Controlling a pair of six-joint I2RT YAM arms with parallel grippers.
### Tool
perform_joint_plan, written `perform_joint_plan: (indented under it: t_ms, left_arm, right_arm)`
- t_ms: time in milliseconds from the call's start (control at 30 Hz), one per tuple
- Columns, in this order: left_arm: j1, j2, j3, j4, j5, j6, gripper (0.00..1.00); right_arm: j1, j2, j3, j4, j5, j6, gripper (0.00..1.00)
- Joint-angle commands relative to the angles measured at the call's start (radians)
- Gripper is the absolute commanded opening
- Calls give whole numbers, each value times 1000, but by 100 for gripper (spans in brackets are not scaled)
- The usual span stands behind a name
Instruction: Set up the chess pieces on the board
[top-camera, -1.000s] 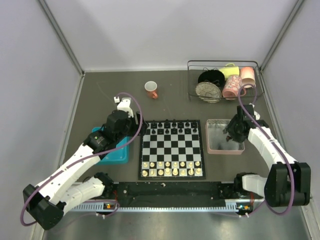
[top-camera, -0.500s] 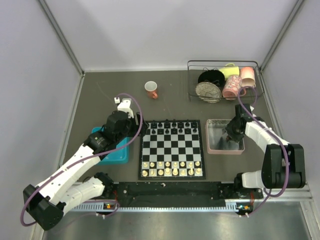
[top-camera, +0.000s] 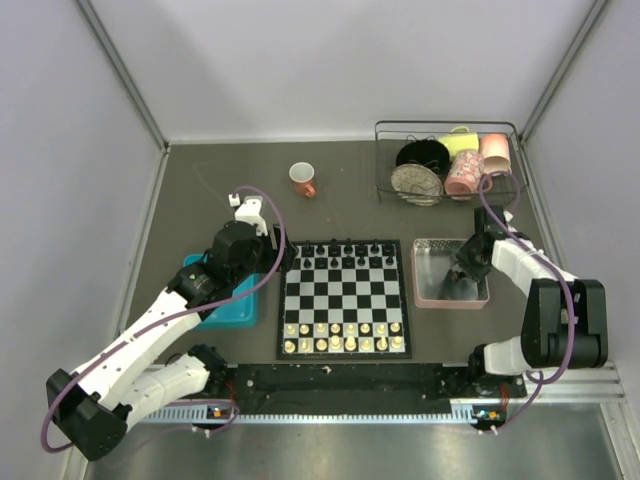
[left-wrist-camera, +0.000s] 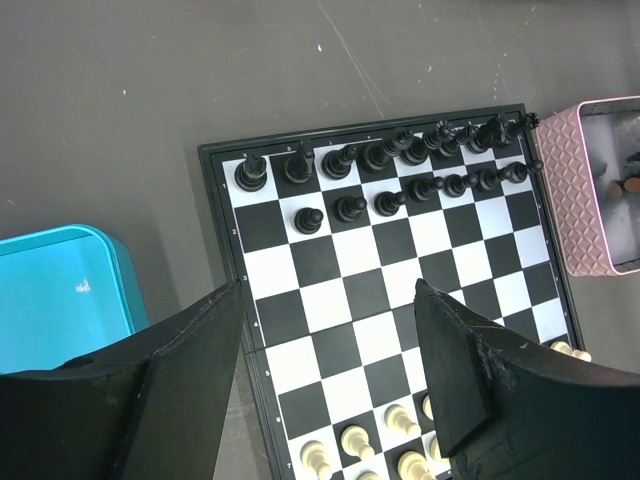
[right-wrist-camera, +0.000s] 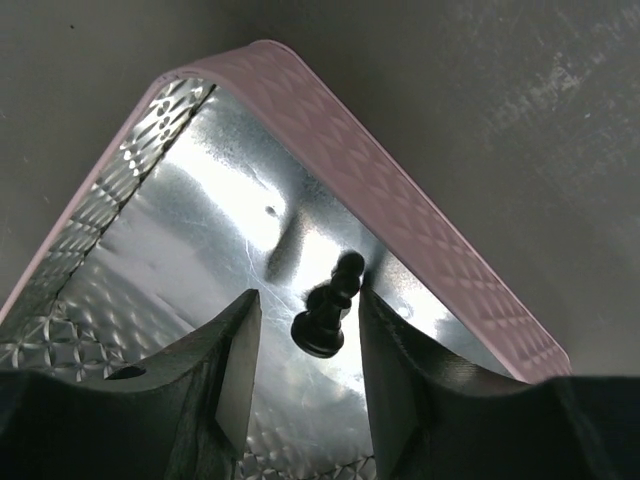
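Since the black pawn (right-wrist-camera: 328, 305) lying on the floor of the pink tray (right-wrist-camera: 400, 215) looks tiny, light, hard and slick, I'd pinch its waist squarely with my right gripper (right-wrist-camera: 306, 330), fingers open astride it, untouching; my left gripper (left-wrist-camera: 328, 292) hangs open over the far left corner of the board (left-wrist-camera: 375, 240).

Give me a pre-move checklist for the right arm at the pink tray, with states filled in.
1. Pawn between the right gripper's jaws: ok, in the pink tray.
2. Jaws clamped on pawn: not ok, a gap shows.
3. Pawn upright: not ok, it looks tipped over.
4. A free square on the board: ok, left end of the black pawn row is bare.
5. That square clear of the left gripper: cannot tell, it hangs open near it.
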Motion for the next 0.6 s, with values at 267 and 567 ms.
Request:
perform_joint_plan:
  t_ms: [267,567]
  left_arm:
    - [4,-13,-1,43,1,6,73]
    - [4,-14,-13,46,1,0,73]
  right_arm:
    - [-10,30,27,53,-25,-28,37]
    - [-10,32,16,65,-68,-69,11]
